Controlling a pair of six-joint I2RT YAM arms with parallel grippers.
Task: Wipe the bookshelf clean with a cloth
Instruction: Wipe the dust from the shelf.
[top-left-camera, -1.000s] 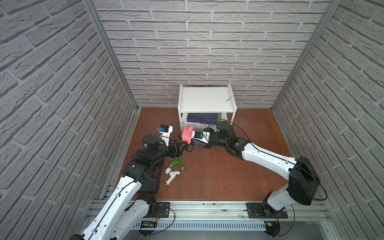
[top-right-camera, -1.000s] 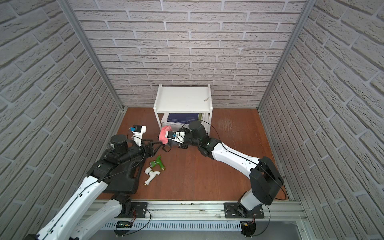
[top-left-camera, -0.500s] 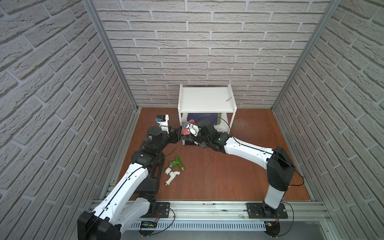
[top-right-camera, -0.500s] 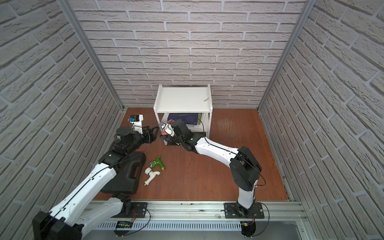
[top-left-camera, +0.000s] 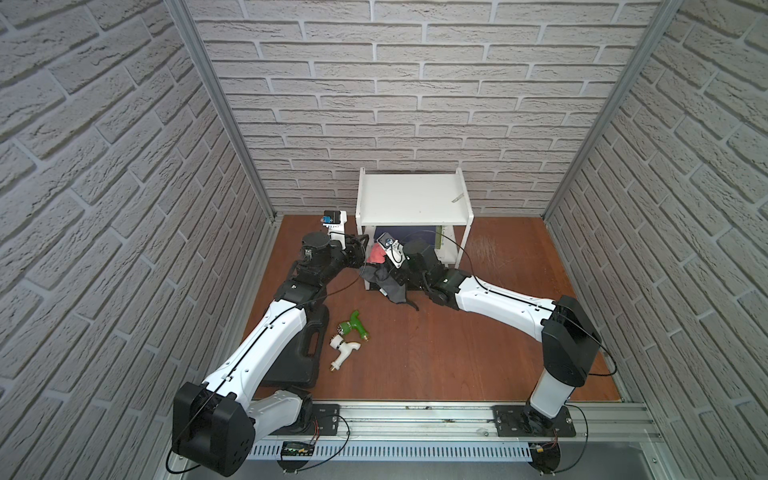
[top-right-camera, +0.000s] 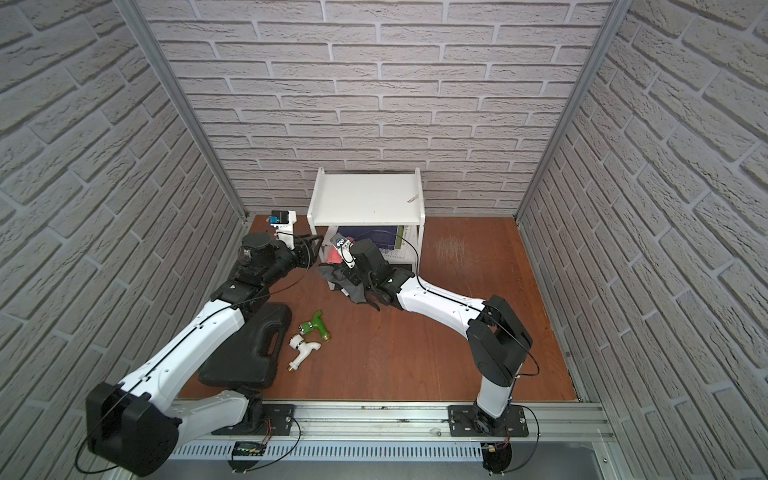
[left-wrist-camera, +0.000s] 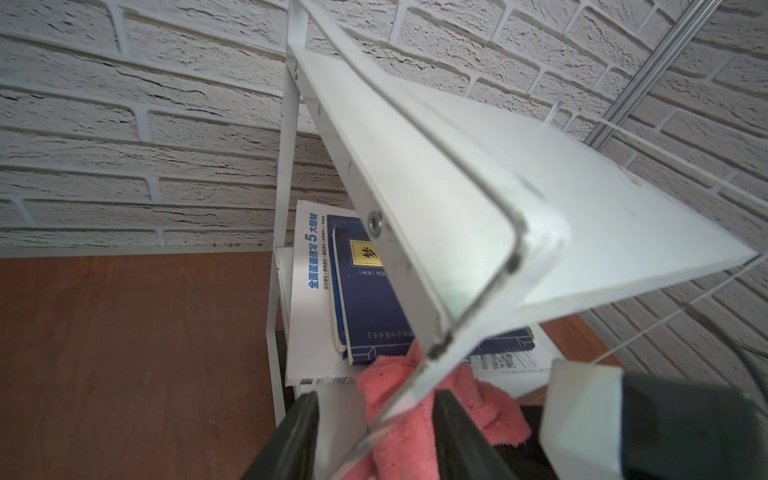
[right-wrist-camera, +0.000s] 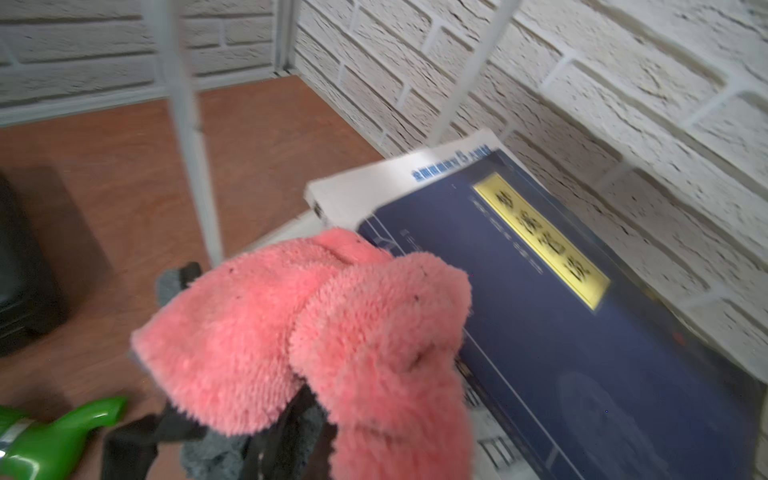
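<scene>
Bright even light; right-wrist motion blur

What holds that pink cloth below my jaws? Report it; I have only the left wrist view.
Observer: The right gripper is shut on the cloth, pink side up, at the near corner of the blue book.
Operator: Give me the rest of the cloth.
Observer: Its grey part hangs low in front of the bookshelf, as both top views show.
Operator: List the floor clutter.
Observer: A green tap and a white tap lie beside a black case that sits partly under the left arm.
</scene>
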